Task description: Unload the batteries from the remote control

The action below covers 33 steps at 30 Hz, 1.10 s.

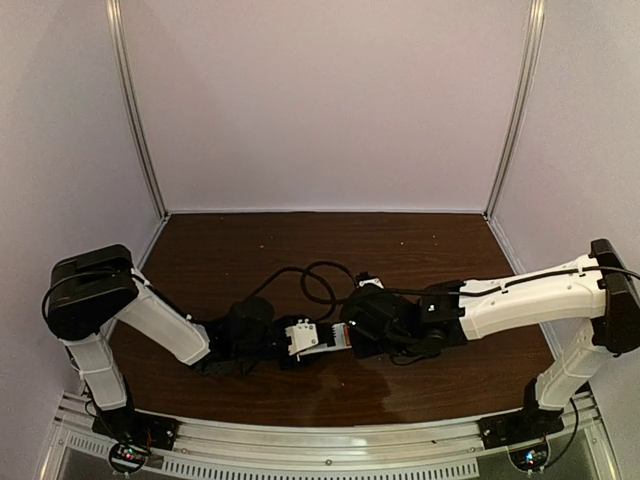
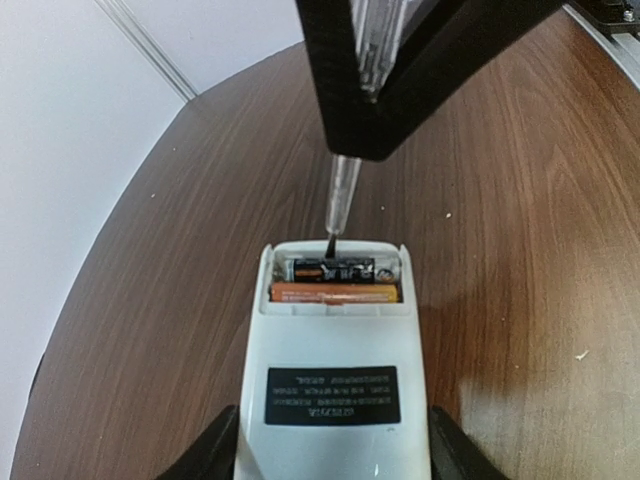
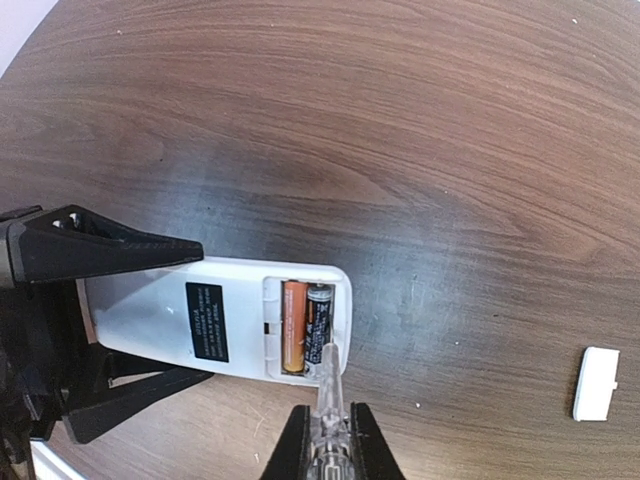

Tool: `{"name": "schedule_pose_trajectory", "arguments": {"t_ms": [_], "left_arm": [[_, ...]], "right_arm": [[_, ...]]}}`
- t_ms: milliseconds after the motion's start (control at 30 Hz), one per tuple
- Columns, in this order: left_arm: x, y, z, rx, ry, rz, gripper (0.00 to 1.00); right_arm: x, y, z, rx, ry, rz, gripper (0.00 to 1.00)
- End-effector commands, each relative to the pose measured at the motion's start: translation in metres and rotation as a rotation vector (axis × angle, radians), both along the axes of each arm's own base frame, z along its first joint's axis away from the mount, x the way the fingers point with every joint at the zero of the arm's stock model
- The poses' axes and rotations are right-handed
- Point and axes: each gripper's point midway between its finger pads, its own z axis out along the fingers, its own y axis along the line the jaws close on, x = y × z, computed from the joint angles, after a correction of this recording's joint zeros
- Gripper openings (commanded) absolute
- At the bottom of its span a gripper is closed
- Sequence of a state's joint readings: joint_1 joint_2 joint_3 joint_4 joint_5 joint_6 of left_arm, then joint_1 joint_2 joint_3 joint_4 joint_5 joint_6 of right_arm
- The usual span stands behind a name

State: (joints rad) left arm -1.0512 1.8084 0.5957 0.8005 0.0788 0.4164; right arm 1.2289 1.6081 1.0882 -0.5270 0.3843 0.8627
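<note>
Here's the remote control point(image 2: 335, 370), back face up near the middle of the desk point(image 2: 520, 250), and the left fingers point(image 2: 210, 455) are clamped on its two long edges at the label end. That's the vice in this act: pin the body so it can't skate away once something starts levering at the far end.

And the far end is wide open. The compartment has no lid, and both batteries point(image 3: 305, 322) lie side by side inside it, the orange battery point(image 2: 335, 293) on the label side, the black battery point(image 2: 335, 270) hard against the end wall. Neither is out yet, so the unloading proper hasn't begun to pay off.

Over to the right fingers point(image 3: 295, 450): closed tight around the clear handle of a screwdriver point(image 2: 342, 185), shaft pointing down into the compartment from beyond the remote's end. Sensible choice, since those cells sit too deep and too snug for blunt fingers to pinch. The dark tip lands at the rim beside the black battery; whether it is actually under the cell or only resting on the wall, I can't tell from these angles.

Off to one side, well apart, a small white cover piece point(image 3: 597, 383) lies flat on the wood, parked clear of the work.

Next call, I'd judge: a gentle pry upward on the black one, the left hold staying firm.
</note>
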Motion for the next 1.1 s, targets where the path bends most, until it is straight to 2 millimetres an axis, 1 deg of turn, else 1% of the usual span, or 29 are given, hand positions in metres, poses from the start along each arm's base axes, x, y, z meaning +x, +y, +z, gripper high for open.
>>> {"name": "schedule_pose_trajectory", "arguments": {"t_ms": [0, 133, 333, 700, 1067], "left_arm": [[-0.002, -0.015, 0.021, -0.076, -0.038, -0.047, 0.00], [-0.004, -0.016, 0.021, -0.077, -0.035, -0.055, 0.00], [-0.006, -0.017, 0.021, -0.076, -0.028, -0.064, 0.00], [-0.008, -0.017, 0.020, -0.077, -0.017, -0.074, 0.00], [-0.011, -0.019, 0.021, -0.084, -0.002, -0.093, 0.00]], "right_arm": [[0.002, -0.015, -0.005, 0.019, 0.026, 0.011, 0.00], [0.000, -0.017, -0.007, 0.083, 0.048, 0.028, 0.00], [0.000, -0.025, -0.013, 0.124, 0.070, 0.028, 0.00], [-0.001, -0.033, -0.016, 0.163, 0.071, 0.018, 0.00], [-0.002, -0.046, -0.021, 0.217, 0.076, 0.001, 0.00]]}}
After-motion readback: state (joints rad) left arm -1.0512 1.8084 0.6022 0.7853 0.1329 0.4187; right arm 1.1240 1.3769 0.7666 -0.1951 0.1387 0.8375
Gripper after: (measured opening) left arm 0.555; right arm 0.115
